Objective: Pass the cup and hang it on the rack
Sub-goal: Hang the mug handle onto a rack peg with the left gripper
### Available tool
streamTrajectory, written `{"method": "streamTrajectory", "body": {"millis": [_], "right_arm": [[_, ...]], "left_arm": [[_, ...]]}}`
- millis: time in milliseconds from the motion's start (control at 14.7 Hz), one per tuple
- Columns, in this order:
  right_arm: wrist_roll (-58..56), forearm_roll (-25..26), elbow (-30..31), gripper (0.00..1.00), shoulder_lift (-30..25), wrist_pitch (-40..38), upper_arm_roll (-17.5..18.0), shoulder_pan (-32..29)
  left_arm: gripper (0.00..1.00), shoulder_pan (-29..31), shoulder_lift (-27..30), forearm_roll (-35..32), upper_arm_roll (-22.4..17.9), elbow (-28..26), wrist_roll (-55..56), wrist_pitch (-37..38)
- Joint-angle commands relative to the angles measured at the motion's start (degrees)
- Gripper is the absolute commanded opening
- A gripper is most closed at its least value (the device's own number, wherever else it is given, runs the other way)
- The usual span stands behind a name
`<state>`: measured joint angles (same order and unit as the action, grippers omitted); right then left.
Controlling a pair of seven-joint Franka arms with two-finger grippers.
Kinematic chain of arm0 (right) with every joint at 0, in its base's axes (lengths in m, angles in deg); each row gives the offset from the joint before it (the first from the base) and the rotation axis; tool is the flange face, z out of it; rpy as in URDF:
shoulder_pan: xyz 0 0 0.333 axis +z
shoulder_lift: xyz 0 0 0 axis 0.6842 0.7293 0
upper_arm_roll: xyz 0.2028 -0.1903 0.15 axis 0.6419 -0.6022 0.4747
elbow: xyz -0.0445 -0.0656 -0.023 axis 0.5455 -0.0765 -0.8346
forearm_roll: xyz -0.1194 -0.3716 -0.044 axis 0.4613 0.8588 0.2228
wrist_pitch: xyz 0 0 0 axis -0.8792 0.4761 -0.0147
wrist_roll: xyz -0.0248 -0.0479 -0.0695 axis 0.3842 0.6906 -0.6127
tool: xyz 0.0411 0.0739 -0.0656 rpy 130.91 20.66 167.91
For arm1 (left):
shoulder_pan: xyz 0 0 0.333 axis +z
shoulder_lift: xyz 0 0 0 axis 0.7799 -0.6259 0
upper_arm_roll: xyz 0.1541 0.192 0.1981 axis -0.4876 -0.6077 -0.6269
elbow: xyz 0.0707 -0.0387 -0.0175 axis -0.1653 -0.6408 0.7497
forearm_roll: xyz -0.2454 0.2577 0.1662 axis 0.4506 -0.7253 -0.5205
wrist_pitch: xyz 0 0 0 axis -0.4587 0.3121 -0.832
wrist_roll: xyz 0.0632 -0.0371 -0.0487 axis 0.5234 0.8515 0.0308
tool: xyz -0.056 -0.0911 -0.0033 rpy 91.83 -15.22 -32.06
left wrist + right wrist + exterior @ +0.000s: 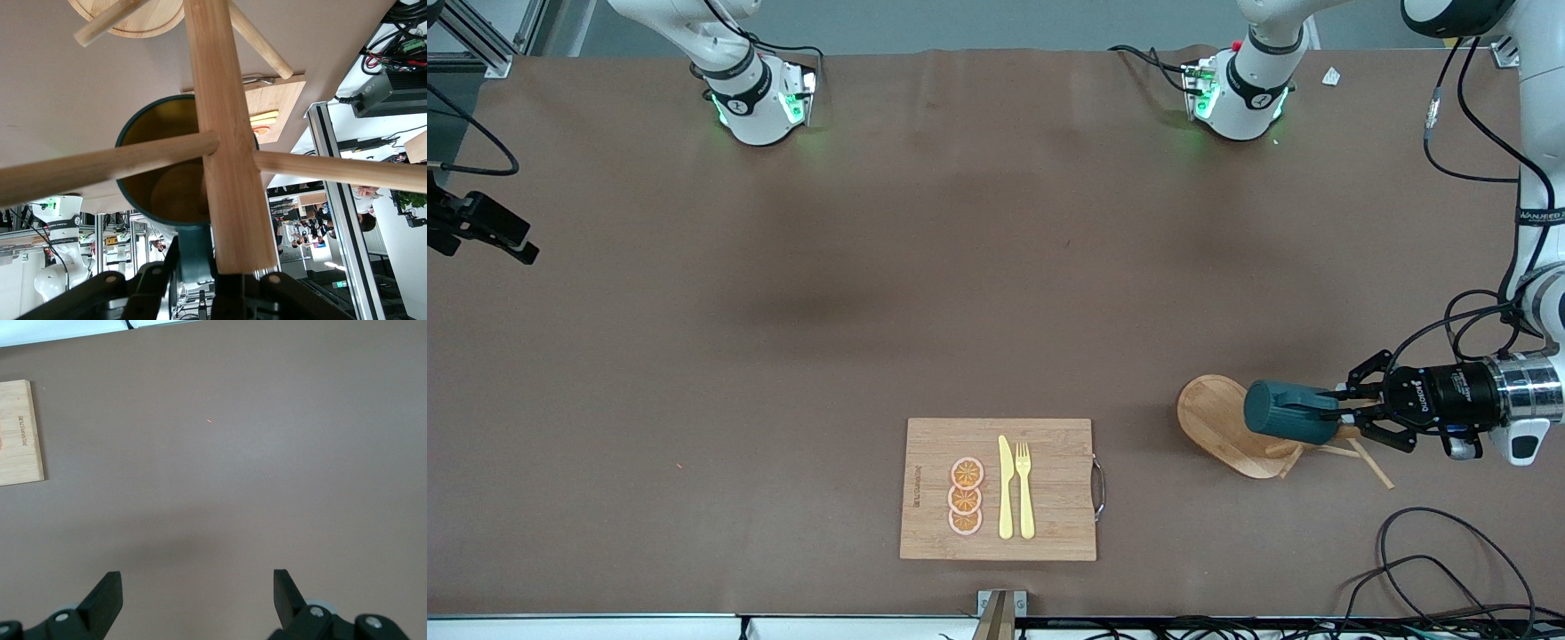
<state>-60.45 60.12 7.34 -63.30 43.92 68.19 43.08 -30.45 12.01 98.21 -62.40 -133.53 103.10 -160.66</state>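
The cup's small handle is clamped between the closed fingers [1336, 412] of the left gripper [1343, 414], and the cup [1291, 412] is held on its side in the air over the rack [1221, 425]. In the left wrist view the cup's mustard-yellow inside [175, 175] is seen facing the rack's thick central post [223, 127], with thin pegs [107, 167] crossing in front of its mouth; whether the cup touches a peg cannot be told. The rack's oval base [1209, 413] stands on the brown table [783, 356] toward the left arm's end. A wooden cutting board [1049, 533] is set beside the rack, toward the right arm's end and a little nearer the front camera; three orange slices [966, 496], a yellow knife [1006, 489] and a yellow fork [1024, 491] are laid on it. The right gripper [197, 600] is held with its fingers [107, 600] spread wide and empty above bare table, a corner of the board [20, 433] visible farther off; that arm is kept waiting.
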Motion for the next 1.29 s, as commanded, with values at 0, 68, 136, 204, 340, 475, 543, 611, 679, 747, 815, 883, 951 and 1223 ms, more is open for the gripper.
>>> {"method": "streamTrajectory", "body": {"millis": [0,68,136,204,340,475,543,611,679,747,815,883,951,1223], "right_arm": [[0.2,0.3,0.6,1.0,-0.9,0.2,0.1,-0.1],[0.2,0.3,0.6,1.0,-0.9,0.2,0.1,-0.1],[0.2,0.3,0.6,1.0,-0.9,0.2,0.1,-0.1],[0.2,0.3,0.6,1.0,-0.8,0.2,0.1,-0.1],[0.2,0.3,0.6,1.0,-0.8,0.2,0.1,-0.1],[0.2,0.3,0.6,1.0,-0.8,0.2,0.1,-0.1],[0.3,0.2,0.6,1.0,-0.8,0.2,0.1,-0.1],[0.3,0.3,0.6,1.0,-0.8,0.2,0.1,-0.1],[0.2,0.3,0.6,1.0,-0.9,0.2,0.1,-0.1],[0.3,0.3,0.6,1.0,-0.9,0.2,0.1,-0.1],[0.2,0.2,0.6,1.0,-0.8,0.2,0.1,-0.1],[0.2,0.2,0.6,1.0,-0.9,0.2,0.1,-0.1],[0.2,0.3,0.6,1.0,-0.9,0.2,0.1,-0.1],[0.3,0.3,0.6,1.0,-0.9,0.3,0.1,-0.1]], "left_arm": [[0.38,0.4,-0.6,0.8,0.2,1.3,0.3,0.7],[0.5,0.4,-0.6,0.8,0.2,1.3,0.2,0.7],[0.62,0.4,-0.5,0.8,0.3,1.3,0.2,0.7],[0.79,0.4,-0.3,0.8,0.3,1.3,-0.2,0.7],[1.0,0.3,0.1,0.8,0.4,1.7,-0.3,0.8],[1.0,0.3,0.5,0.2,0.5,2.9,-0.3,1.3],[1.0,0.0,1.5,0.1,0.4,2.8,-0.3,1.4],[1.0,-0.2,2.8,-0.5,0.6,2.8,-0.3,1.5],[1.0,-0.3,3.7,-2.5,1.4,2.8,-0.3,1.5],[1.0,-0.5,4.9,-4.0,2.5,2.8,-0.4,1.8],[1.0,-0.8,6.5,-6.8,4.1,2.8,-0.5,1.8],[1.0,-1.6,7.3,-10.5,5.2,3.0,-0.6,1.8],[1.0,-2.4,7.9,-13.8,6.2,3.1,-0.7,1.7],[1.0,-2.8,11.7,-27.8,12.3,4.1,-6.4,1.7]]}}
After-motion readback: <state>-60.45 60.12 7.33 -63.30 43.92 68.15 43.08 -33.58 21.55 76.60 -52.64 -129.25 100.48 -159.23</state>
